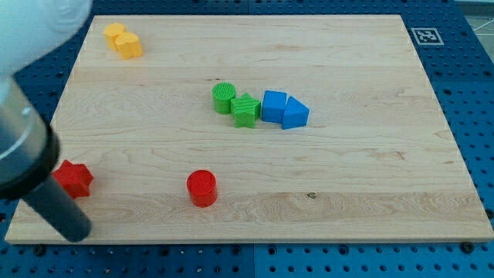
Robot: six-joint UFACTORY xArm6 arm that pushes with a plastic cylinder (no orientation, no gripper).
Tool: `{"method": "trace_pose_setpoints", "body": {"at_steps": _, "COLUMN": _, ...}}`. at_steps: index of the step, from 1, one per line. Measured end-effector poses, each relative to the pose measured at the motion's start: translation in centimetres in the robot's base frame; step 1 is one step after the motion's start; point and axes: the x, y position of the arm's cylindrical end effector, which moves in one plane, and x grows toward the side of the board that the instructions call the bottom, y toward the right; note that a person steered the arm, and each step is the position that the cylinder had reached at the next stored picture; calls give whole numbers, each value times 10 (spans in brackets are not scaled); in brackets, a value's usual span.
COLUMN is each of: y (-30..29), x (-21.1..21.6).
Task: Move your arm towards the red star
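The red star (75, 178) lies near the view's bottom left corner of the wooden board (347, 177). My dark rod comes down from the view's left edge, and my tip (73, 230) is moving just below the red star, close to the board's bottom edge. The rod partly covers the star's left side. A red cylinder (202, 188) stands to the right of the star.
A green cylinder (224, 98), a green star (246, 110), a blue cube (273, 106) and a blue triangular block (296, 113) sit in a touching row at the middle. Two yellow blocks (123, 40) lie at the top left.
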Motion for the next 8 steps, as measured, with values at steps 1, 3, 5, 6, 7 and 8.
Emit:
{"method": "trace_pose_setpoints", "body": {"at_steps": 1, "y": -49, "x": 0}}
{"method": "trace_pose_setpoints", "body": {"at_steps": 3, "y": -84, "x": -27}}
{"method": "trace_pose_setpoints", "body": {"at_steps": 5, "y": -83, "x": -40}}
{"method": "trace_pose_setpoints", "body": {"at_steps": 6, "y": -65, "x": -41}}
{"method": "trace_pose_setpoints", "body": {"at_steps": 7, "y": -31, "x": -45}}
{"method": "trace_pose_setpoints", "body": {"at_steps": 8, "y": -7, "x": -49}}
